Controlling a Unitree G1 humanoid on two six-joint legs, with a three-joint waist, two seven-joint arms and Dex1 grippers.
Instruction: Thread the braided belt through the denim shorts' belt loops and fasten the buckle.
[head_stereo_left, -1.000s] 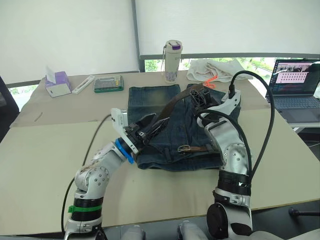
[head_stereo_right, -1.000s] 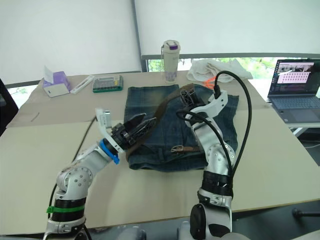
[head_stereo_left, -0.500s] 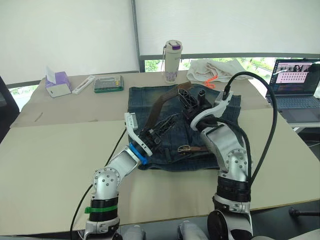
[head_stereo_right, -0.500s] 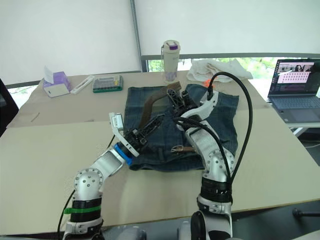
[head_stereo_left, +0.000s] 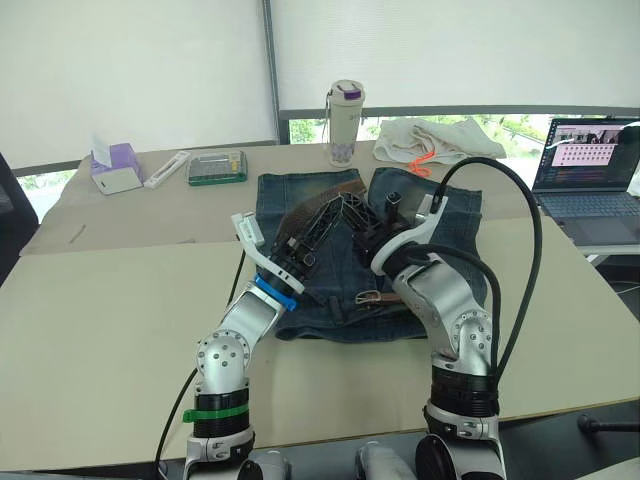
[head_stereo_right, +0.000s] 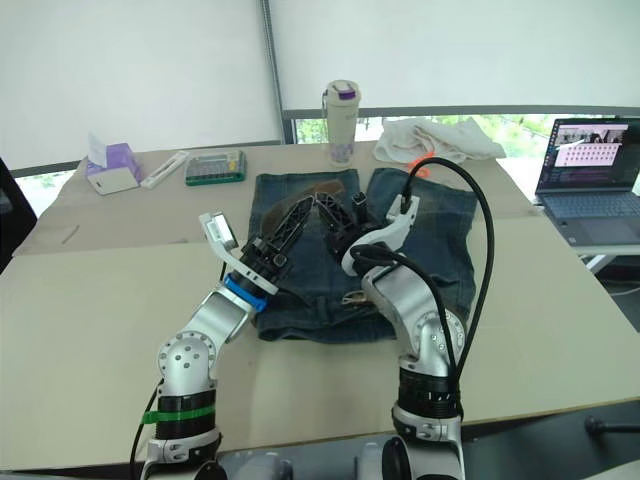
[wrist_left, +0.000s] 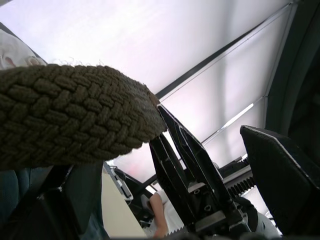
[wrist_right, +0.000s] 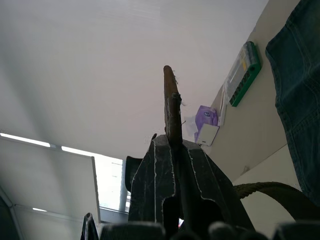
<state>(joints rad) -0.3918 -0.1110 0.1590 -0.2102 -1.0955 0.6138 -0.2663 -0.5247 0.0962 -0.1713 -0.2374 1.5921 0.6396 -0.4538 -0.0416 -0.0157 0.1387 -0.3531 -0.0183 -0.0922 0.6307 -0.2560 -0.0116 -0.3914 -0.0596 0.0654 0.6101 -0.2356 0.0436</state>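
Observation:
The denim shorts (head_stereo_left: 430, 215) lie flat on the table with the waistband nearest me. The buckle (head_stereo_left: 369, 297) rests on the waistband, and the braided belt (wrist_left: 65, 115) rises from there in a loop above the cloth. My right gripper (head_stereo_left: 352, 208) is shut on the belt's free tip (wrist_right: 170, 100), which sticks out past its fingers. Right beside it, over the shorts' left leg, my left gripper (head_stereo_left: 322, 212) points up and is open, with the strap passing along one finger. The belt loops are too small to make out.
At the back of the table stand a tumbler (head_stereo_left: 346, 123), a green box (head_stereo_left: 217, 167), a white bar (head_stereo_left: 165, 168) and a purple tissue box (head_stereo_left: 116, 167). A white cloth (head_stereo_left: 430, 138) lies behind the shorts. A laptop (head_stereo_left: 590, 170) is at the far right.
My left gripper has swung up and to the right, over the shorts. My right gripper has carried the belt tip to the left, so the two now meet.

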